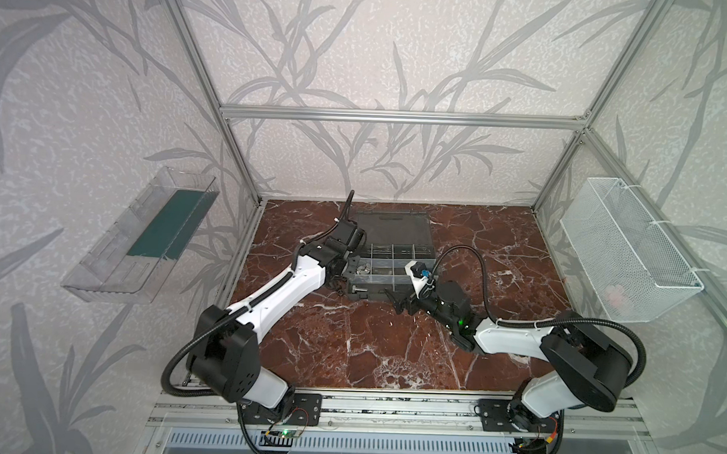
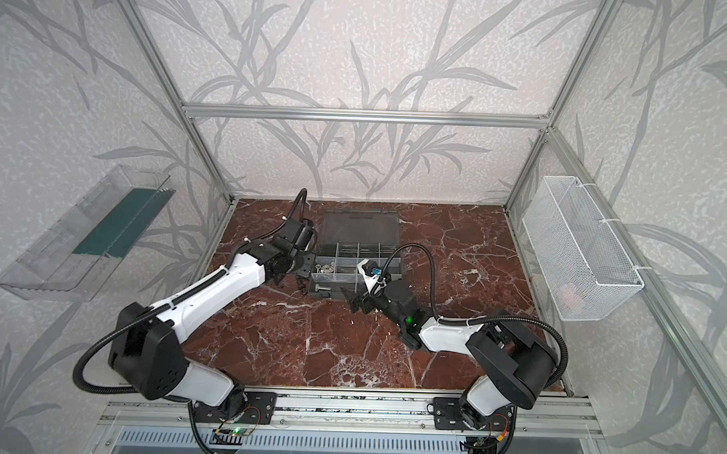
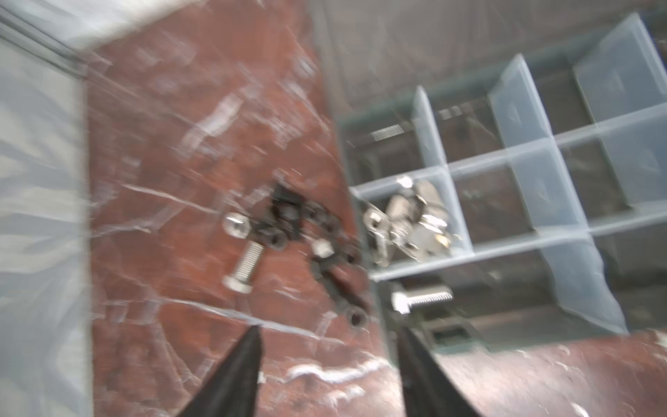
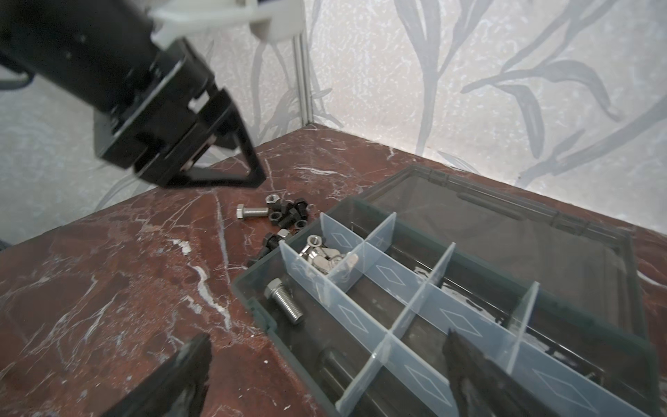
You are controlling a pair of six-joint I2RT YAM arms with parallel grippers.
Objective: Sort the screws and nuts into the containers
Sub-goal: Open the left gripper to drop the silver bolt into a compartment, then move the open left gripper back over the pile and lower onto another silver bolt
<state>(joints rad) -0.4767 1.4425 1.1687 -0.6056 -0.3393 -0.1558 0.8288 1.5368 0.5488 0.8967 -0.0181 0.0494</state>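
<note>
Red-brown marble tabletop [image 1: 370, 344] inside an aluminium-framed booth [image 1: 399, 117] papered with grey leaf-print wallpaper [image 1: 359, 61], clear plastic wall tray [image 1: 106, 269] on the left wall, white wire-mesh basket [image 1: 627, 254] on the right. Toward the back of the table, a dark grey plastic organizer case [image 4: 252, 301], its hinged flat lid [image 1: 391, 229] folded back onto the marble and translucent dividers [image 4: 352, 317] splitting the base into small rectangular compartments [image 4: 469, 292]. On the bare marble just beside the case's left edge, a loose cluster of small black and silver screws and nuts [image 4: 287, 214], among them one silver screw [image 3: 242, 265] lying on its side. Inside the case, a second silver screw [image 4: 285, 307] alone in the long near-left compartment, and a heap of shiny silver nuts [image 4: 323, 252] in the compartment directly behind it. Well above the marble by that loose cluster, the left gripper [image 3: 329, 330], black pointed fingers [image 3: 234, 375] parted with nothing between them. At the middle of the case's near edge, the right gripper [image 4: 326, 337], jaws spread wide and empty, one finger over the marble, the other over the compartments. Left wrist view blurred, small hardware there hard to tell apart
</note>
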